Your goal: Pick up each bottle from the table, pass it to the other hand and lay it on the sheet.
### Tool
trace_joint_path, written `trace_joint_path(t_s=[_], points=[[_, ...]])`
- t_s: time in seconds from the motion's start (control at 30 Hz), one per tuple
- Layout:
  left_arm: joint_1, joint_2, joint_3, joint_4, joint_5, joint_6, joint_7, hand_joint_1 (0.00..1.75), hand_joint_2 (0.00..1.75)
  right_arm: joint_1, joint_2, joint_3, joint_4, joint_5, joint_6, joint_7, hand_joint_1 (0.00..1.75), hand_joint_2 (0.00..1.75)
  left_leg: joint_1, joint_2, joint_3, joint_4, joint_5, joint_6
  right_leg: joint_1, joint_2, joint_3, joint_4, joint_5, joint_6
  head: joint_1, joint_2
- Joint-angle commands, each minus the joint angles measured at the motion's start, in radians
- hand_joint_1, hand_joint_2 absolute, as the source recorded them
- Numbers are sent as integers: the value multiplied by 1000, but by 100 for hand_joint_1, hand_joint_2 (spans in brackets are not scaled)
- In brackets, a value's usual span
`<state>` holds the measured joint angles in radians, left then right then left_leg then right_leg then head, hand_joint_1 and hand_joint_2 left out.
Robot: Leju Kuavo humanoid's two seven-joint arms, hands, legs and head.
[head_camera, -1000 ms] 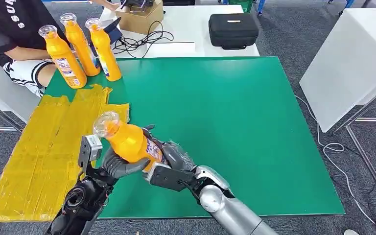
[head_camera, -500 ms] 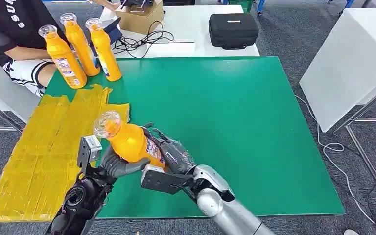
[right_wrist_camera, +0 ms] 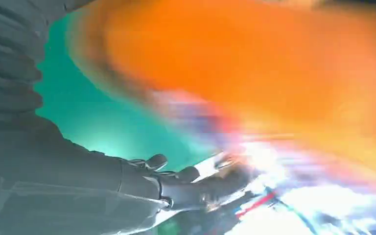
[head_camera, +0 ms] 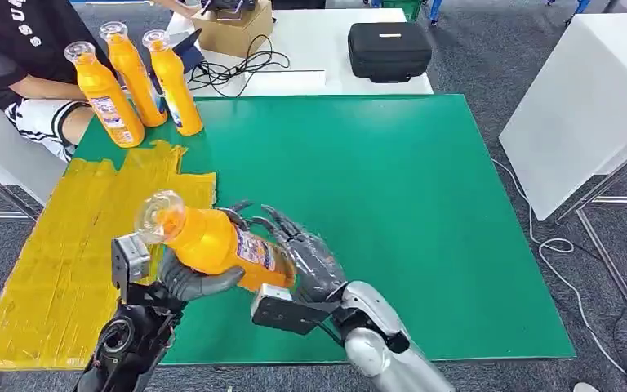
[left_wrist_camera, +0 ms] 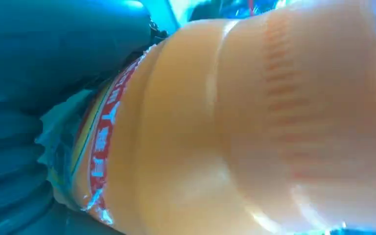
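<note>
My left hand [head_camera: 186, 282] grips an orange bottle [head_camera: 212, 241] from below, tilted with its clear cap toward the yellow sheet [head_camera: 57, 253], above the sheet's right edge. My right hand [head_camera: 309, 260] is just right of the bottle's base, its fingers [head_camera: 255, 219] spread apart and holding nothing. Up close, the left wrist view shows the bottle's body and red label [left_wrist_camera: 235, 127] against the left hand [left_wrist_camera: 24, 68]. The right wrist view has the bottle [right_wrist_camera: 254, 68] blurred beyond the right hand's fingers [right_wrist_camera: 186, 178]. Three more orange bottles [head_camera: 110, 102] [head_camera: 136, 75] [head_camera: 175, 82] stand upright at the green table's [head_camera: 408, 204] back left.
A person in black sits at the far left behind the standing bottles. A white table behind holds a black case [head_camera: 389, 49], a cardboard box [head_camera: 233, 28] and cables. Another white table [head_camera: 588, 98] stands at the right.
My right hand's fingers have opened off the bottle. My left hand has carried the bottle a little left toward the sheet and tilted it further over.
</note>
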<state>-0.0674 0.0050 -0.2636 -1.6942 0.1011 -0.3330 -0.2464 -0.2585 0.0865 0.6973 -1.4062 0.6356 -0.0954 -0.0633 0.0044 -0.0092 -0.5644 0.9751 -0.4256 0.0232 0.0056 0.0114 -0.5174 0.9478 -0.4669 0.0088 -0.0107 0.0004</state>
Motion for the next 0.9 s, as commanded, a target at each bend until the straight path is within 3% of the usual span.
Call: trace_joint_path(t_s=[0.03, 0.23, 0.4, 0.47, 0.6, 0.73, 0.9], points=[[-23, -5, 96, -21, -1, 10, 3, 175, 175, 90, -95, -121, -187, 11, -17, 17, 0, 175, 0, -2, 2, 1, -1, 0, 0, -4, 3, 0, -2, 2, 0, 0], [-46, -10, 101, -5, -72, 62, 25, 175, 175, 170, -107, -174, -302, 28, -100, -6, 0, 175, 1, -3, 3, 0, -1, -1, 1, -5, 4, -1, -2, 1, 0, 0], [-91, 28, 65, 10, -576, 336, 83, 175, 175, 277, -123, -257, -483, 38, -292, -86, 0, 175, 1, -5, 2, 1, -2, 0, 1, -6, 4, 0, -3, 2, 0, 0], [-114, 24, 57, 39, -617, 354, 90, 175, 175, 299, -134, -266, -514, 40, -320, -100, 0, 175, 1, -4, 2, 1, -2, 0, 1, -6, 4, 0, -3, 2, -1, 0], [-183, 79, -16, 133, -1046, 537, 188, 175, 175, 318, -146, -254, -544, 51, -387, -144, 0, 175, 0, -3, 1, 0, 0, 0, 0, -5, 2, -1, -1, 1, 0, 0], [-239, 119, -61, 244, -1300, 608, 258, 175, 175, 296, -179, -215, -522, 54, -428, -151, 0, 175, 0, -3, 2, -1, 0, -1, 0, -5, 3, -1, -1, 1, 0, 0], [-271, 128, -73, 293, -1378, 625, 278, 175, 175, 277, -194, -193, -498, 49, -453, -158, 0, 175, 0, -1, 2, -1, 0, 0, 0, -2, 2, -1, 0, 1, 0, 0]])
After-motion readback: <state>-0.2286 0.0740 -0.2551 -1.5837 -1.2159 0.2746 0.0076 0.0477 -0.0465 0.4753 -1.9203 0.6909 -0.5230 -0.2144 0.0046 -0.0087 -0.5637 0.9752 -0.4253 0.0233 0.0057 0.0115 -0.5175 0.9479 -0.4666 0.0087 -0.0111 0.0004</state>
